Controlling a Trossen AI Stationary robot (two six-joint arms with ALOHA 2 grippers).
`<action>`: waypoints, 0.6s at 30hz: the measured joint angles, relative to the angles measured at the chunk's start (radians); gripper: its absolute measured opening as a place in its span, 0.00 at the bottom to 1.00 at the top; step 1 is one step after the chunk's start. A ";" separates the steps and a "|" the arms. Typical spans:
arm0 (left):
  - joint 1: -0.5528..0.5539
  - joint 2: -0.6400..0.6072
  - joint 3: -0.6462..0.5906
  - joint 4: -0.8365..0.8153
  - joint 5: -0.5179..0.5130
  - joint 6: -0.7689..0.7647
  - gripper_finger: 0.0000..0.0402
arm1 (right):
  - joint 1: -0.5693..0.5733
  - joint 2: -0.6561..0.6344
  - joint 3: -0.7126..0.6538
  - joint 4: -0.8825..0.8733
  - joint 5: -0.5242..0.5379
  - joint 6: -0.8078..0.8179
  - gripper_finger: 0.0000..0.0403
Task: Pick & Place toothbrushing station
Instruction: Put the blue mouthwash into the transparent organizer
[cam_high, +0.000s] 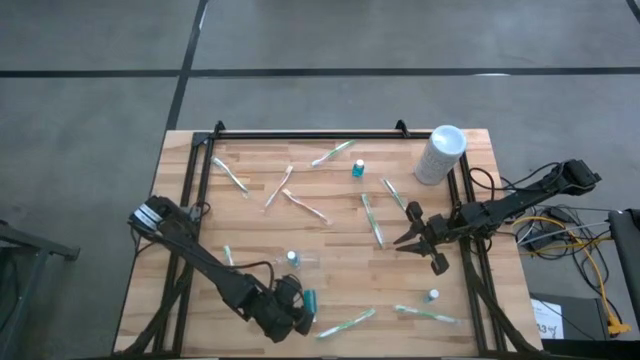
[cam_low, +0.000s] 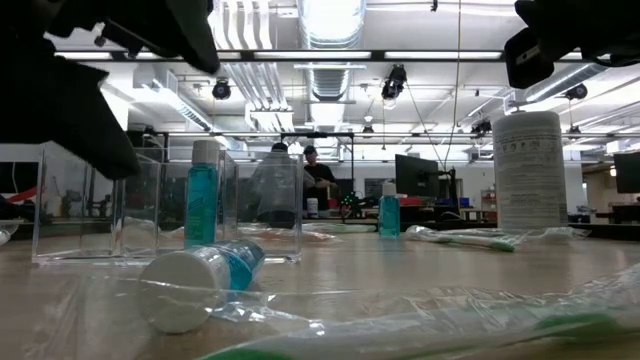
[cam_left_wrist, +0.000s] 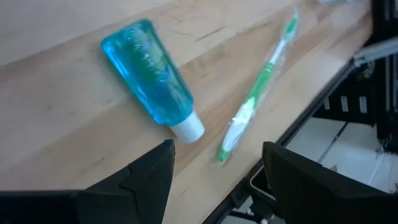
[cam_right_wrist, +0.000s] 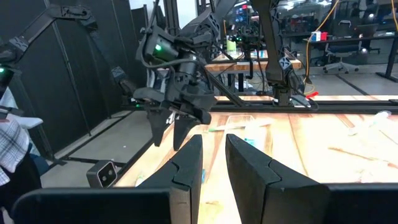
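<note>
Judging from the scatter, little of the task looks done: wrapped toothbrushes (cam_high: 375, 219) lie loose across the middle of the wooden table (cam_high: 330, 262), small blue bottles (cam_high: 357, 168) sit apart, and the white canister (cam_high: 439, 153) stands at upper right. The left gripper (cam_high: 296, 313), low in the high view, hovers with fingers spread wide and empty just over a lying blue bottle (cam_left_wrist: 151, 76), a green toothbrush (cam_left_wrist: 255, 93) beside it. That pair sits close to the table's near edge, so room there is tight. The right gripper (cam_high: 420, 240), at right of centre, holds nothing with its fingers narrowly parted; wrapped toothbrushes lie near it.
</note>
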 joint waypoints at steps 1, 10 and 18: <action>0.000 0.004 0.000 0.000 0.000 -0.015 0.62 | 0.000 0.000 0.000 0.000 0.000 0.000 0.17; 0.000 0.043 0.000 -0.011 0.022 -0.131 0.62 | 0.000 0.000 0.000 0.000 0.000 0.000 0.17; 0.003 0.077 0.000 0.027 0.024 -0.184 0.62 | 0.000 0.000 0.000 0.000 0.000 0.000 0.17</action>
